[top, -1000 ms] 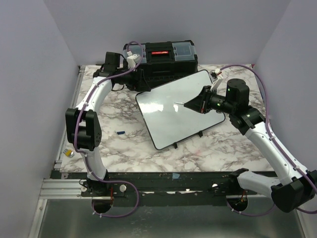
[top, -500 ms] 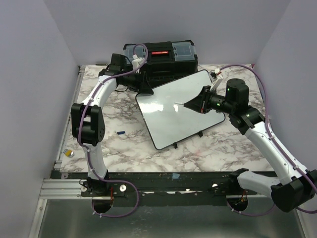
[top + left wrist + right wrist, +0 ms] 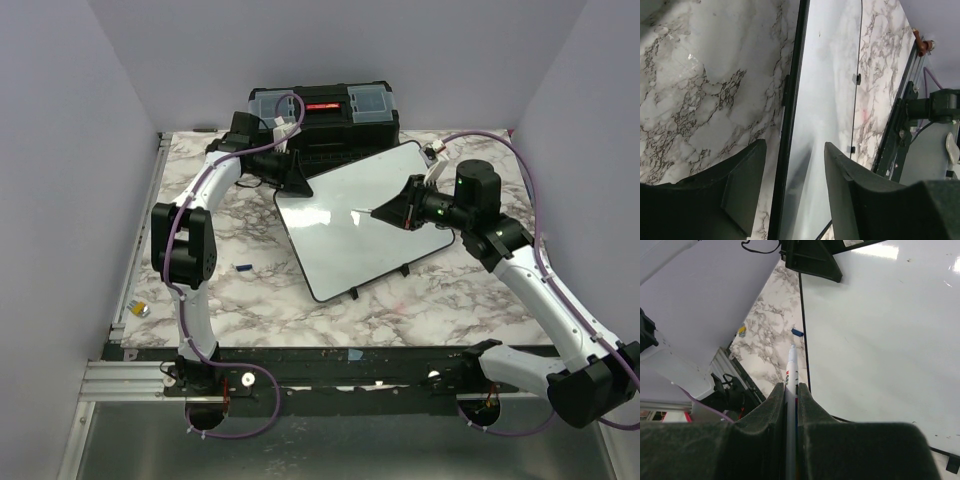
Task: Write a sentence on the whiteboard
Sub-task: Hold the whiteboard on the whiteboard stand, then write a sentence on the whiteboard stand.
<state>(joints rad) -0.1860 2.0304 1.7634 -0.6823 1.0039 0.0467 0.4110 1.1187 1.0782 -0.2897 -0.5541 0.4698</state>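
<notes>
The whiteboard lies skewed on a marble table, its glossy white face up and its thin black rim showing on every side; above its middle the right gripper is clamped on a marker, and whether the tip touches the surface cannot be told; at the board's far left corner the left gripper stands with its jaws apart, the rim running between them in the left wrist view; a black toolbox sits just beyond the board's far edge; open marble stretches left of the board and along its near edge, broken only by a small blue piece lying apart from the left rim and a small yellow one farther left.
</notes>
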